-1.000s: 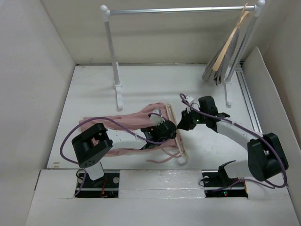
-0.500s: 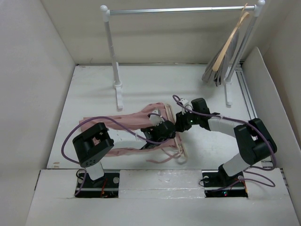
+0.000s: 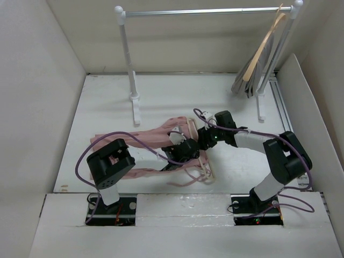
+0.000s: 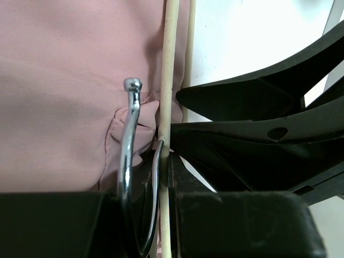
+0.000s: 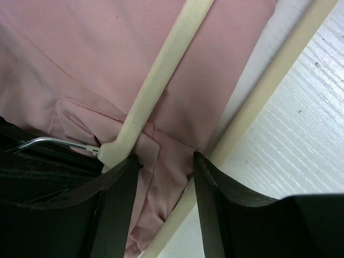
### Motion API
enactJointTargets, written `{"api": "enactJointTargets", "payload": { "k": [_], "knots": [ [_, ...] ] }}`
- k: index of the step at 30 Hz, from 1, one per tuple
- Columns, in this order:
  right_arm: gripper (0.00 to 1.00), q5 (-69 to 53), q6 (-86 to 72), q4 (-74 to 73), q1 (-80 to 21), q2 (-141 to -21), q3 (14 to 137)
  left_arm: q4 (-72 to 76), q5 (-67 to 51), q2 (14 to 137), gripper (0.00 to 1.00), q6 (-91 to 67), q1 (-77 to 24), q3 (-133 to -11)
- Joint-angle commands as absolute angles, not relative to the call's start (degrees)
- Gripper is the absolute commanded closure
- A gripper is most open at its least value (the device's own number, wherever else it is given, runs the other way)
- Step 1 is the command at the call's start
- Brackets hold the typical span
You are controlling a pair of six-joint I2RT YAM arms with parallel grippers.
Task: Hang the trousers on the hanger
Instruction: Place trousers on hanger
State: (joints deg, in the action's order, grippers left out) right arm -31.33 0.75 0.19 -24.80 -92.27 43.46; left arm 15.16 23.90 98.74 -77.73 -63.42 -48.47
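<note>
While the soft dusty-pink fabric trousers (image 3: 156, 133) are lying flat on the white table (image 3: 107, 107), the thin cream triangular hanger (image 3: 192, 128) is resting across their waist end. Left gripper (image 4: 161, 161) is clamping the hanger beside its metal hook (image 4: 129, 140). Right gripper (image 5: 164, 161) is hovering, jaws apart, over pink cloth. Threading step, likely. Next: pinch the fabric and draw it over the crossbar.

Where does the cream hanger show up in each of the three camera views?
Top external: the hanger lies mid-picture, across the waist end of the trousers.
Left wrist: the hanger is a thin bar running upright through the centre, its steel hook to the left.
Right wrist: the hanger shows as two bars crossing diagonally.
Shared landmark: the pink trousers beneath it, seen in all three.
</note>
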Motion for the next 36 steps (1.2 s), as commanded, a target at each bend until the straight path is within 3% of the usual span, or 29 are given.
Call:
{"api": "enactJointTargets", "payload": {
  "k": [1, 3, 6, 9, 13, 18, 23, 31, 33, 34, 36],
  "knots": [
    [0.45, -29.71, 0.70, 1.67, -27.16, -94.48, 44.57, 16.00, 21.36, 100.46, 1.00, -78.57, -64.34, -49.31],
    [0.45, -28.40, 0.70, 1.58, -27.69, -94.22, 43.86, 14.17, 21.53, 100.55, 1.00, -79.10, -64.34, -49.66],
    [0.56, -25.06, 1.93, 0.36, -27.69, -92.12, 42.98, 13.62, 21.53, 100.63, 1.00, -79.81, -64.34, -49.75],
    [0.72, -21.45, 4.83, -5.62, -28.21, -90.88, 44.65, 14.15, 21.88, 100.72, 1.00, -79.10, -64.86, -50.79],
    [1.00, -23.37, 5.19, -5.19, -28.21, -91.49, 44.12, 11.52, 22.85, 101.42, 1.00, -78.31, -64.86, -52.91],
    [1.00, -25.58, 4.48, -3.51, -24.45, -85.27, 41.84, 7.30, 23.82, 101.95, 1.00, -79.63, -64.86, -52.30],
    [1.00, -24.34, 8.96, -11.42, -19.87, -77.27, 44.82, 7.12, 23.82, 100.90, 1.00, -80.24, -63.73, -48.87],
    [0.99, -25.04, 9.23, -12.49, -17.31, -73.30, 42.10, 7.64, 23.29, 100.28, 1.00, -79.98, -63.72, -47.37],
    [0.75, -26.71, 8.96, -11.08, -18.80, -74.96, 41.57, 7.65, 23.20, 100.02, 1.00, -79.54, -63.72, -47.55],
    [0.56, -27.50, 9.05, -11.25, -19.59, -75.93, 42.09, 7.73, 23.03, 100.11, 1.00, -79.63, -63.72, -47.55],
    [0.52, -27.51, 9.32, -12.21, -21.70, -77.60, 43.42, 8.00, 22.77, 100.19, 1.00, -79.45, -63.72, -47.64]
  ]
}}
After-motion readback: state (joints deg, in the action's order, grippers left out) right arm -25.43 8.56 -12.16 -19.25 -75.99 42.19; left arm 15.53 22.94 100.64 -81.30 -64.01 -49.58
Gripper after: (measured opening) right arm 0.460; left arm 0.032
